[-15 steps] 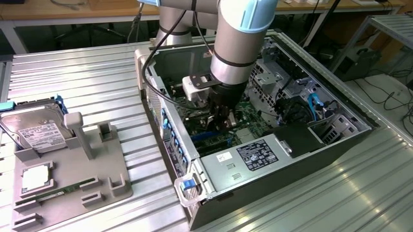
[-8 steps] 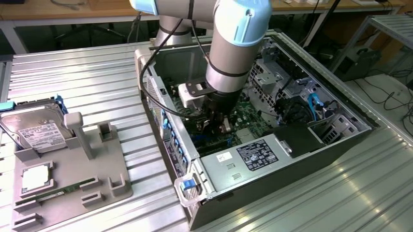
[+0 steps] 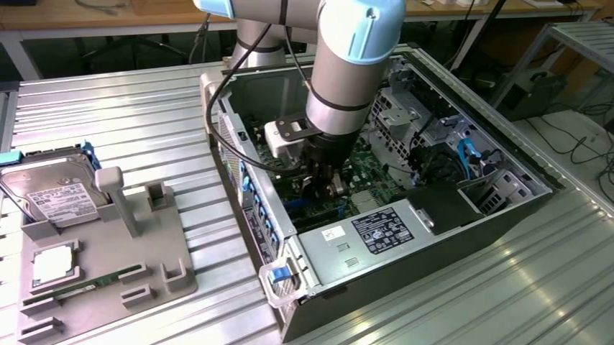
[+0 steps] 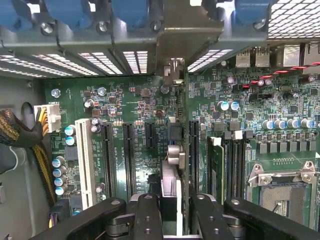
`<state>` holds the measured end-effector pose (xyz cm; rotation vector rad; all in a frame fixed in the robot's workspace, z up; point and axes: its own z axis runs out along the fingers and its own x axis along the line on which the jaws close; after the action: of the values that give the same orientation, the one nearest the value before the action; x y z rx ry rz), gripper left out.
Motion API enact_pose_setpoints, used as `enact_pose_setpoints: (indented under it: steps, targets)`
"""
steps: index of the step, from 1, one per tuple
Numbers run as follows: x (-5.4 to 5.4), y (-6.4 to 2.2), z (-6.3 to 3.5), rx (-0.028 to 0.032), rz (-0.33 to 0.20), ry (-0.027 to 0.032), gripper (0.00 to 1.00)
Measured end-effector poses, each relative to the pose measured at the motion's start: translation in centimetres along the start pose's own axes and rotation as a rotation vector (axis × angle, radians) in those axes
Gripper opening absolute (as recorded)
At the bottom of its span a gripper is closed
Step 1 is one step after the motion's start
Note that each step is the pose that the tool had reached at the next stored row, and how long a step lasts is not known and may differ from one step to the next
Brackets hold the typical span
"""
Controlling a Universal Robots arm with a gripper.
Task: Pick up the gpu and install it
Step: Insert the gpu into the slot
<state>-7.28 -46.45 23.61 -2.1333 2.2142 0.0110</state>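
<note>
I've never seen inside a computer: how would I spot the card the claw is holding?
Find the open computer case under the grey arm, then the green motherboard inside. The gpu stands edge-on between the claw's black fingers, above the long black slots, which sit empty.

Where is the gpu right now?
The gpu is in the gripper, edge-on inside the open PC case, over the motherboard's black expansion slots; in the exterior view this is mid-frame, under the arm.
</note>
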Motion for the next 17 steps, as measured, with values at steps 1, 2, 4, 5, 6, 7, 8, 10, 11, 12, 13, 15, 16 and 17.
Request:
enact_pose_setpoints:
  steps: [1, 2, 4, 5, 6, 7, 8, 10, 11, 12, 13, 15, 16, 17]
  targets:
    - [0.05, 0.01, 0.13, 0.0, 0.0, 0.0001, 0.28]
    - [0.08, 0.03, 0.73, 0.0, 0.0, -0.0001, 0.28]
    - [-0.3, 0.04, 0.22, 0.0046, -0.002, -0.0008, 0.28]
    - [-0.35, 0.05, 0.23, 0.0046, -0.002, -0.0007, 0.28]
    - [-0.35, 0.05, 0.23, 0.0046, -0.002, -0.0008, 0.28]
    - [-0.35, 0.05, 0.23, 0.0045, -0.002, -0.0006, 0.28]
    - [-0.35, 0.05, 0.23, 0.0045, -0.002, -0.0007, 0.28]
    - [-0.35, 0.05, 0.23, 0.0045, -0.002, -0.0006, 0.28]
    - [-0.35, 0.05, 0.24, 0.0045, -0.002, -0.0005, 0.28]
    - [-0.35, 0.05, 0.26, 0.0045, -0.002, -0.0006, 0.28]
    - [-0.36, 0.05, 0.31, 0.0046, -0.002, -0.0009, 0.28]
    - [-0.35, 0.06, 0.39, 0.0046, -0.002, -0.0007, 0.28]
    - [-0.35, 0.05, 0.39, 0.0045, -0.002, -0.0006, 0.28]
    - [-0.35, 0.06, 0.39, 0.0045, -0.002, -0.0005, 0.28]
